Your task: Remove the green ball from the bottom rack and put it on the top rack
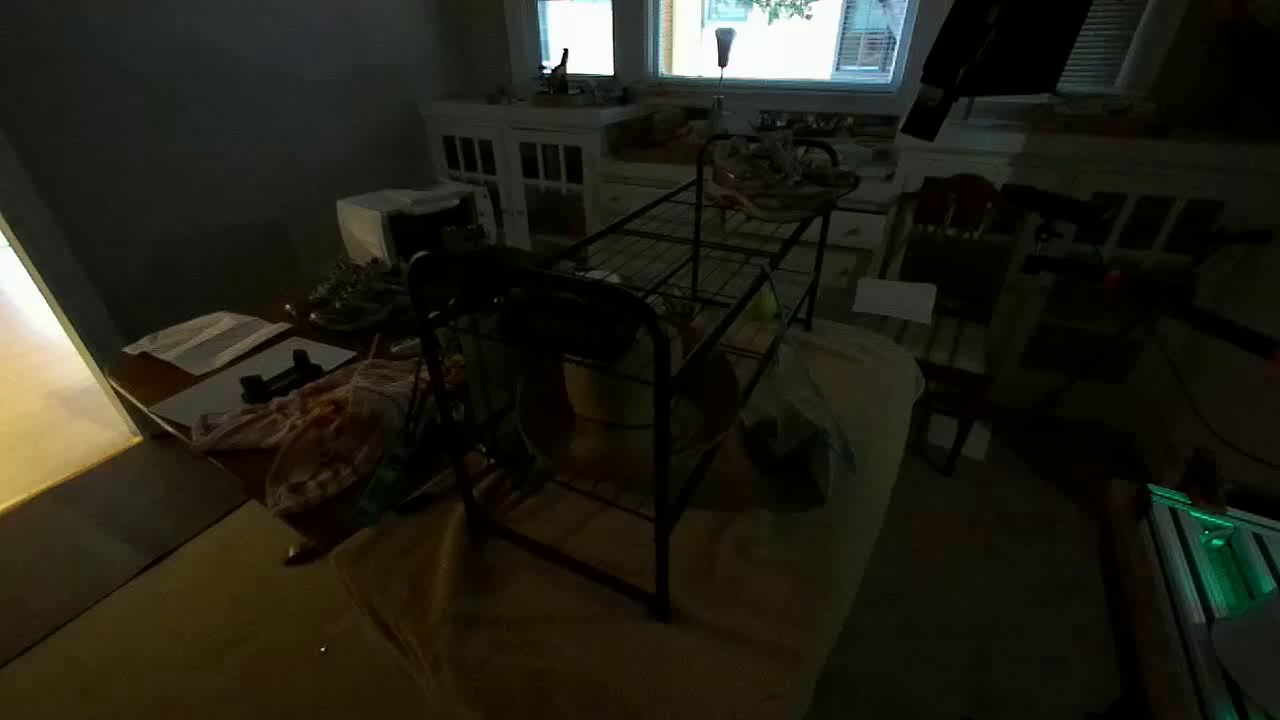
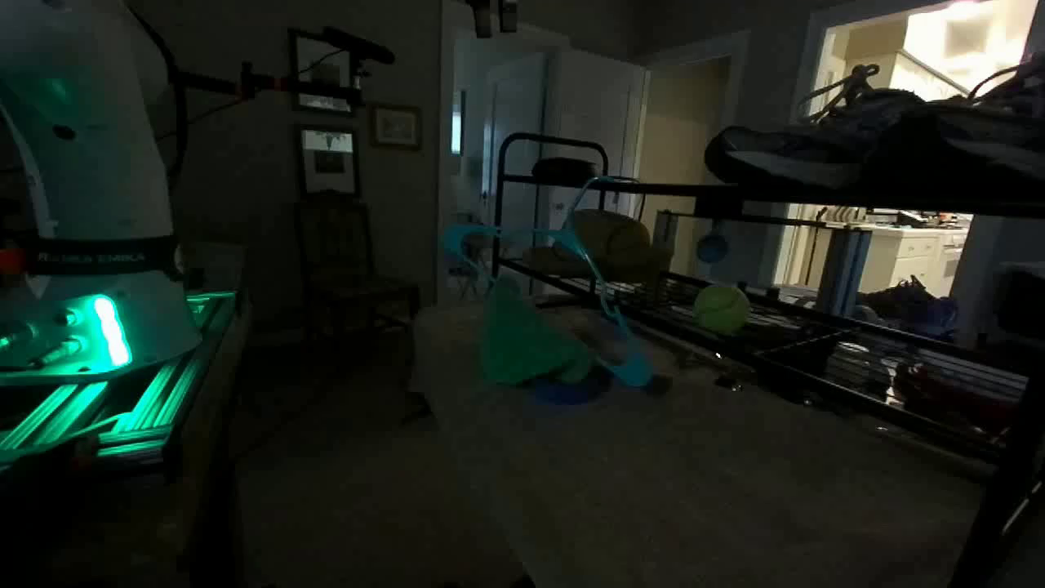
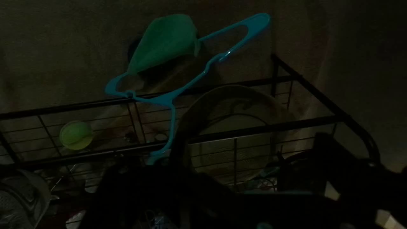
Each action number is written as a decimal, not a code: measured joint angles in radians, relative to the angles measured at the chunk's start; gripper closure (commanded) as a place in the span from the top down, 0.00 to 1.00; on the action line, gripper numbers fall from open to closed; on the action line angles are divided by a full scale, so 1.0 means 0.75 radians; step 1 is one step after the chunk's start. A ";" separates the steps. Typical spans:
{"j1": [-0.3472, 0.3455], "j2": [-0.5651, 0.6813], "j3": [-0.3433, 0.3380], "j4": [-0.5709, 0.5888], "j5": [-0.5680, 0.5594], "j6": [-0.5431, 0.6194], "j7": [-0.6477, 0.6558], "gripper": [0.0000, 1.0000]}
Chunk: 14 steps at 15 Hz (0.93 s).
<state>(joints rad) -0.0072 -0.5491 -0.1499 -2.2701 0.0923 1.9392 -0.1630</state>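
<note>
The green ball (image 2: 722,309) rests on the wire bars of the bottom rack (image 2: 898,408), by its front rail. It also shows in the wrist view (image 3: 76,135), at the left between black rails. I can faintly make it out in the dark exterior view of the whole rack. The top rack (image 1: 660,250) is the upper black wire level, also in an exterior view (image 2: 678,189). My gripper (image 3: 251,140) is above the rack with its dark fingers spread apart and nothing seen between them. Its fingertips (image 2: 495,20) show at the top edge of an exterior view. The ball is well to its left in the wrist view.
A blue hanger (image 2: 629,367) with green cloth (image 2: 531,343) is at the rack's front side. Shoes (image 2: 784,155) and a black item (image 2: 563,168) lie on the top rack. A large hat lies below. A small blue ball (image 2: 713,247) hangs beneath the top rack.
</note>
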 measured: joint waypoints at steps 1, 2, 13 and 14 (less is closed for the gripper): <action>0.000 0.000 0.000 0.000 0.000 0.000 0.000 1.00; 0.000 0.000 0.000 0.000 0.000 0.000 0.000 1.00; -0.043 0.016 0.006 -0.008 -0.030 0.088 0.027 1.00; -0.061 0.029 0.007 -0.012 -0.047 0.111 0.041 1.00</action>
<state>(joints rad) -0.0528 -0.5275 -0.1444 -2.2794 0.0574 2.0225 -0.1323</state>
